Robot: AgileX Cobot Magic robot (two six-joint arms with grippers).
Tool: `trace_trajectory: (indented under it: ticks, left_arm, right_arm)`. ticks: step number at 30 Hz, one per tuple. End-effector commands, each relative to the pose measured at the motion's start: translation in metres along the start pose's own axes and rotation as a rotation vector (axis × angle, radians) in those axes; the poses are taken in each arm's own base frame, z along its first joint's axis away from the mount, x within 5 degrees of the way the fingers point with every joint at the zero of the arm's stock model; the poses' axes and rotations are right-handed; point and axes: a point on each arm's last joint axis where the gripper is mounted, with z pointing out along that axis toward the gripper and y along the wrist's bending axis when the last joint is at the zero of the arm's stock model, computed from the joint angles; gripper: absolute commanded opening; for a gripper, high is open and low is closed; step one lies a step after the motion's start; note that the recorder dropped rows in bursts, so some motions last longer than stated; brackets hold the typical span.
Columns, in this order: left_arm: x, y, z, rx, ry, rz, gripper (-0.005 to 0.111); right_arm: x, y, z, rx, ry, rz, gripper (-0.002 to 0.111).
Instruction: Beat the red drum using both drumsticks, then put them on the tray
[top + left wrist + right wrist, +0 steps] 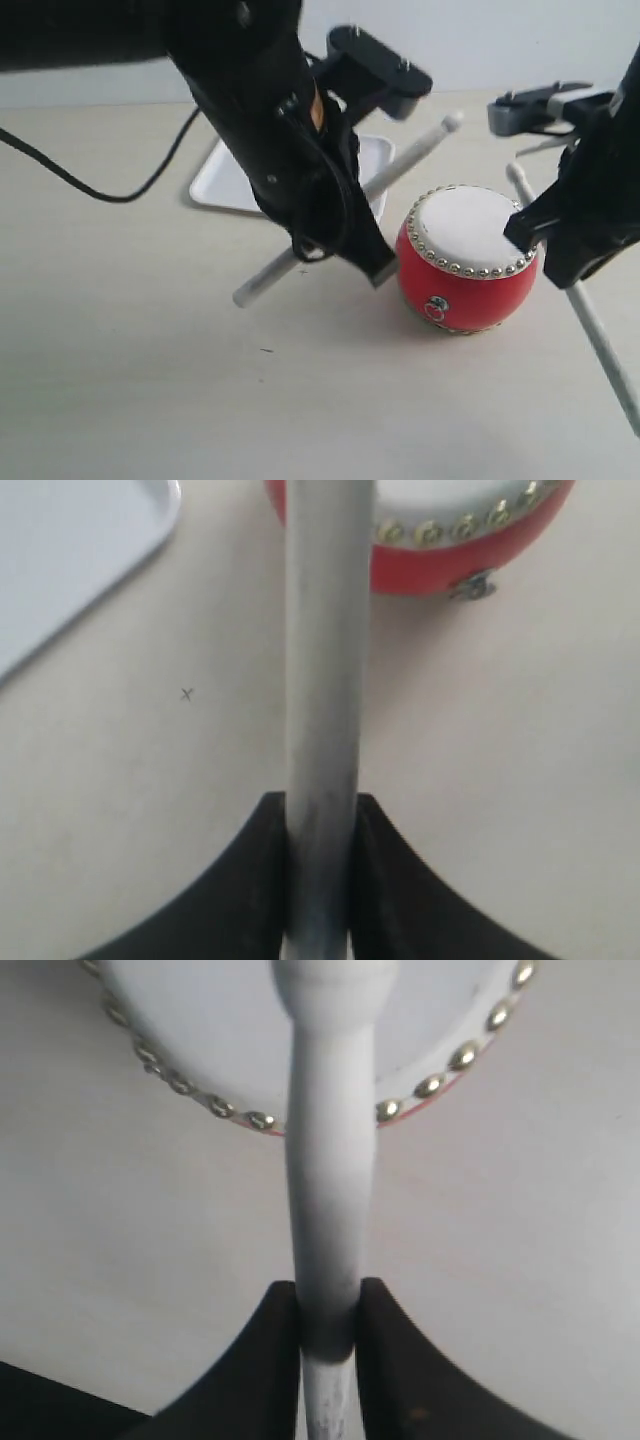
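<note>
The red drum (467, 260) with its white skin and silver studs stands on the table right of centre. My left gripper (340, 232) is shut on a pale drumstick (410, 155); the stick slants up to the right, its tip raised above and behind the drum. In the left wrist view that drumstick (322, 680) runs over the drum (470, 540). My right gripper (545, 245) is shut on the other drumstick (600, 340), whose tip sits at the drum's right rim. In the right wrist view this drumstick (328, 1160) has its rounded tip over the skin of the drum (200, 1020). The white tray (225, 180) lies behind, partly hidden by the left arm.
A black cable (100, 185) hangs in the air from my left arm at the left. The tray corner (70, 550) shows in the left wrist view. A grey camera mount (540, 108) sticks out above the right arm. Bare pale tabletop (200, 400) fills the front.
</note>
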Motion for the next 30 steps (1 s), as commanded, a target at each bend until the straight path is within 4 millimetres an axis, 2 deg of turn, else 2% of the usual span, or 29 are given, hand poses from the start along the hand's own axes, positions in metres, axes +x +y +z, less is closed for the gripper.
trace_trajectory:
  ticks: [1,3,6,9,13,16,18,20,22,24,27,30]
  left_arm:
    - [0.011,-0.007,0.066,0.012,0.188,0.021,0.000]
    - [0.014,-0.008,0.084,0.015,0.269,0.023,0.000]
    - [0.009,-0.008,0.083,0.014,0.312,0.020,0.000]
    - [-0.001,-0.005,0.056,0.008,0.270,0.009,0.000]
    - [-0.010,-0.002,-0.003,-0.001,0.142,-0.015,0.000]
    - [-0.011,-0.003,-0.039,0.000,0.035,-0.014,0.000]
    - [-0.010,-0.005,-0.055,0.002,-0.013,-0.008,0.000]
    - [-0.010,-0.005,-0.062,0.001,-0.038,-0.010,0.000]
    - [-0.010,-0.004,-0.063,-0.001,-0.042,-0.009,0.000]
    - [-0.011,-0.004,-0.060,-0.001,-0.044,-0.009,0.000]
    - [-0.015,-0.006,-0.046,0.006,-0.047,-0.016,0.000]
    - [-0.013,-0.009,-0.015,0.019,0.000,-0.017,0.000]
  right_arm:
    - [0.017,0.002,-0.043,0.046,-0.146,-0.030,0.000]
    - [0.023,0.003,-0.052,0.056,-0.179,-0.035,0.000]
    - [0.022,0.003,-0.049,0.052,-0.169,-0.034,0.000]
    - [0.015,0.001,-0.031,0.041,-0.095,-0.028,0.000]
    - [0.006,-0.003,0.012,0.023,0.061,-0.023,0.000]
    - [-0.001,-0.005,0.045,-0.015,0.187,-0.009,0.000]
    - [-0.005,-0.006,0.061,-0.024,0.244,-0.009,0.000]
    - [-0.006,-0.007,0.068,-0.028,0.276,-0.007,0.000]
    - [-0.006,-0.007,0.065,-0.019,0.270,-0.012,0.000]
    - [-0.005,-0.006,0.054,-0.015,0.233,-0.013,0.000]
    - [0.000,-0.003,0.023,0.000,0.111,-0.017,0.000]
    - [0.010,0.001,-0.015,0.020,-0.036,-0.028,0.000]
